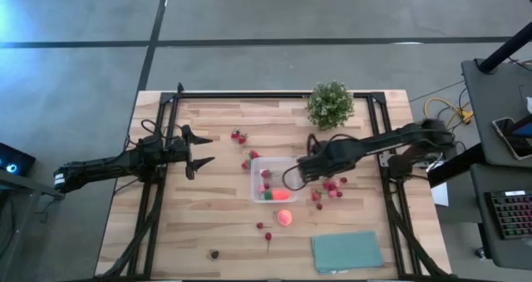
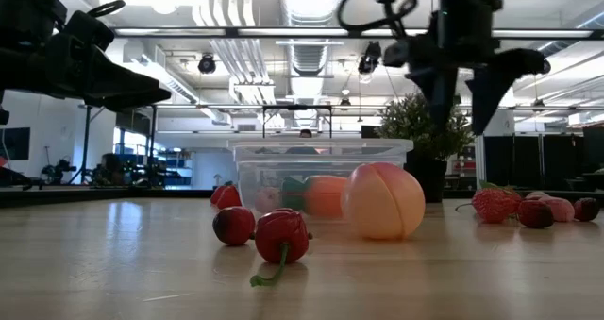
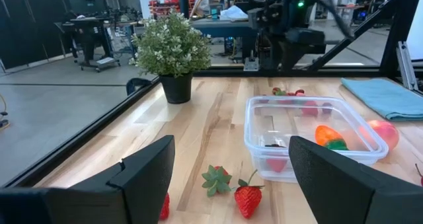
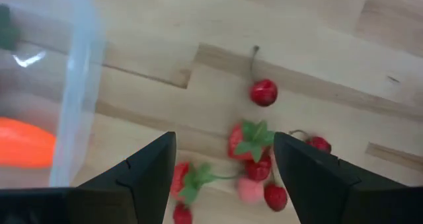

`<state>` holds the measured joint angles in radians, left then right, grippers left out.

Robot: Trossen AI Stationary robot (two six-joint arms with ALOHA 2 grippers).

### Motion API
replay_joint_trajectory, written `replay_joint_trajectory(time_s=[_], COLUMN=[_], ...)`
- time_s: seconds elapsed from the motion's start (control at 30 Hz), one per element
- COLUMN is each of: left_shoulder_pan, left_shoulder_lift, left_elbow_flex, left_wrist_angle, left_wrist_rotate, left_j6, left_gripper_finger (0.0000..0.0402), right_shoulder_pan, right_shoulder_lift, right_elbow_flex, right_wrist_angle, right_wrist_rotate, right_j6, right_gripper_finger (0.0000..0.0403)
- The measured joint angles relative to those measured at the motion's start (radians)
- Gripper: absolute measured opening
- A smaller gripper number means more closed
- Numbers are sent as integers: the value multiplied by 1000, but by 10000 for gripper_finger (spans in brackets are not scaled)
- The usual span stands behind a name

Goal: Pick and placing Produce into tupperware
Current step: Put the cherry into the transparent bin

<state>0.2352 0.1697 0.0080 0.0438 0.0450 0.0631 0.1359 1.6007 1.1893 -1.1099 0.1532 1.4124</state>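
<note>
While the left gripper waits with released fingers over the counter's left side, a few strawberries lie between it and the tupperware, which sits mid-counter and already holds an orange-red piece. A peach rests just outside its near wall. The right gripper hovers at the container's right edge, fingers parted and empty, above a cluster of strawberries. To do this step well, it should probably centre on one berry, descend straight and avoid nudging the wall. How many pieces are inside the container is hard to tell through its cloudy sides.
</note>
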Motion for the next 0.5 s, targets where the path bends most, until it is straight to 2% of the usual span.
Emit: replay_joint_trajectory(time_s=[0.23,0.33,0.5], left_shoulder_pan=[0,0,0], left_shoulder_lift=[0,1,0], left_elbow_flex=[0,0,0], left_wrist_angle=[0,-1,0], left_wrist_rotate=[0,0,0], left_j6=[0,0,0], left_gripper_finger=[283,283,283], right_shoulder_pan=[-17,-17,-17], right_shoulder_lift=[-197,-210,-176], right_elbow_flex=[-281,-344,-390], right_wrist_angle=[259,323,321], right_wrist_rotate=[-23,-22,-17], right_j6=[121,147,207], right_gripper_finger=[246,246,246])
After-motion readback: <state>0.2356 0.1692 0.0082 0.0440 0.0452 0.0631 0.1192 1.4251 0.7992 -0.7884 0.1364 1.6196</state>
